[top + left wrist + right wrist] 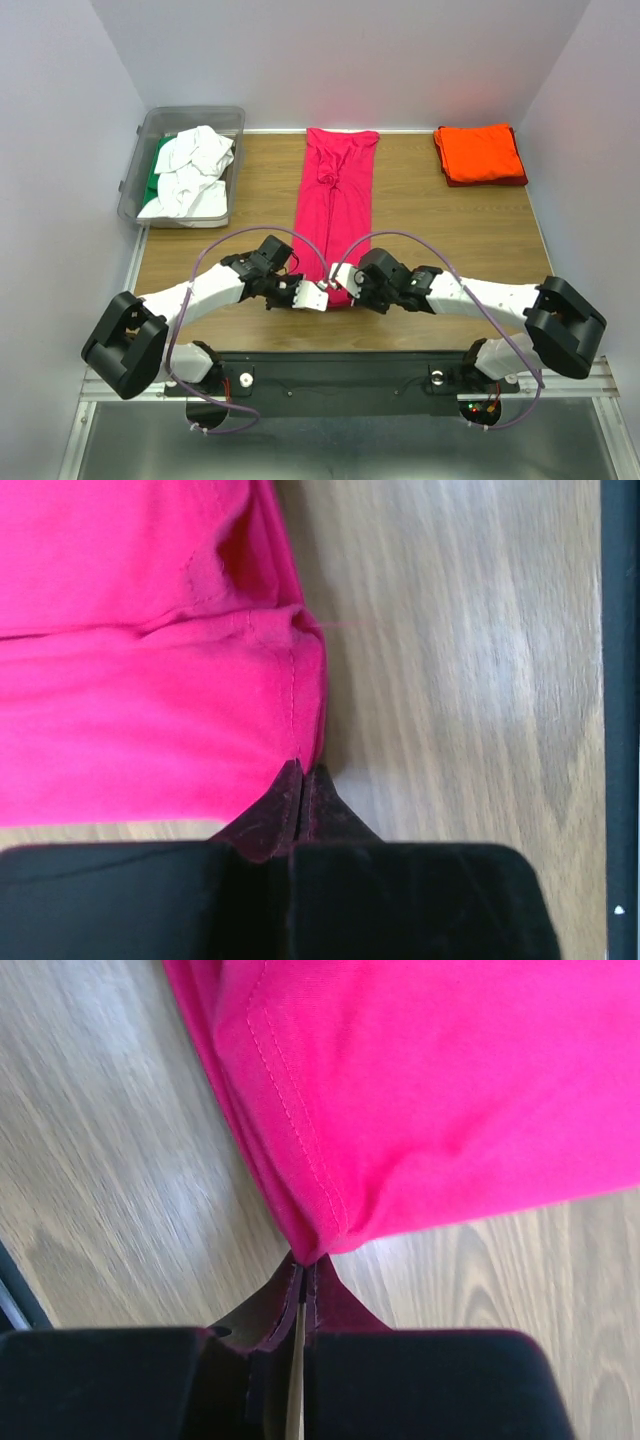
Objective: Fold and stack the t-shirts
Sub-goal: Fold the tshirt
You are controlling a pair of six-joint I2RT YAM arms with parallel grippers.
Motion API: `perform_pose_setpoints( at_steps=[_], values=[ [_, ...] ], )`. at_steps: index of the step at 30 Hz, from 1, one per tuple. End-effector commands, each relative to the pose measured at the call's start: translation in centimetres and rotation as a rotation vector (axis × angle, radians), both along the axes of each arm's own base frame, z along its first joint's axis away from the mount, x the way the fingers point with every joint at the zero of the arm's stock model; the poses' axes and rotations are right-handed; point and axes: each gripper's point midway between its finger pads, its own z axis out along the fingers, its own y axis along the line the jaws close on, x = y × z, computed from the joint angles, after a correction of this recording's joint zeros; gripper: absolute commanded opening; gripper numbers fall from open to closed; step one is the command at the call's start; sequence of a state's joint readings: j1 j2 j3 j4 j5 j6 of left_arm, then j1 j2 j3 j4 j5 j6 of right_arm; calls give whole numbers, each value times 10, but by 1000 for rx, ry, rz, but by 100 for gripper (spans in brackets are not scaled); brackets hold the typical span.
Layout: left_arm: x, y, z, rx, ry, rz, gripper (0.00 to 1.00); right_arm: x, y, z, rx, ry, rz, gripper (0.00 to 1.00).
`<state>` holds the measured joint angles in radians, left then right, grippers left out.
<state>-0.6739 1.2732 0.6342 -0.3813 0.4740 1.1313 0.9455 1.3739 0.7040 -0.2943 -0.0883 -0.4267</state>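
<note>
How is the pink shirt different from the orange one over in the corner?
The pink shirt lies as a long narrow strip down the middle; the orange shirt is a compact folded square at the far right. The left pincer and right pincer pinch the pink shirt's near end; nothing touches the orange shirt. Both are plain cloth.

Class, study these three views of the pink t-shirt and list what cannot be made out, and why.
Top view: near hem of the pink t-shirt, covered by the left gripper and right gripper.
Wrist views: how much cloth is pinched, hidden inside the shut fingers.
Top view: green t-shirt in the bin, mostly under white t-shirts; count unclear.
Top view: layers in the orange t-shirt pile, too small.
</note>
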Motion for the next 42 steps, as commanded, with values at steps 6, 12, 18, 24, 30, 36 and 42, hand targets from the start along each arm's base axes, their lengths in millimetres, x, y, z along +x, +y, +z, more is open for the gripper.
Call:
perform_pose_setpoints(
  at_steps=[6,12,18,24,30,36,42],
  values=[
    [12,-18,42,-90,11,53,0,1,-3,35,23,-14,24,1],
    [4,-9,38,-51,17,24,0,-24,-19,24,-25,68,88,0],
    [-7,-20,59,-121,73,35,0,-19,-20,29,-42,46,103,1],
    [19,-27,72,-121,90,78,0,31,-19,65,56,4,21,1],
    [83,-39,101,-178,-33,120,0,76,-21,77,35,-70,15,1],
    [153,-28,110,-167,-89,168,0,129,-26,78,20,-93,-7,1],
    [212,-30,117,-151,-153,157,0,188,-33,78,15,-116,-46,1]
  ],
)
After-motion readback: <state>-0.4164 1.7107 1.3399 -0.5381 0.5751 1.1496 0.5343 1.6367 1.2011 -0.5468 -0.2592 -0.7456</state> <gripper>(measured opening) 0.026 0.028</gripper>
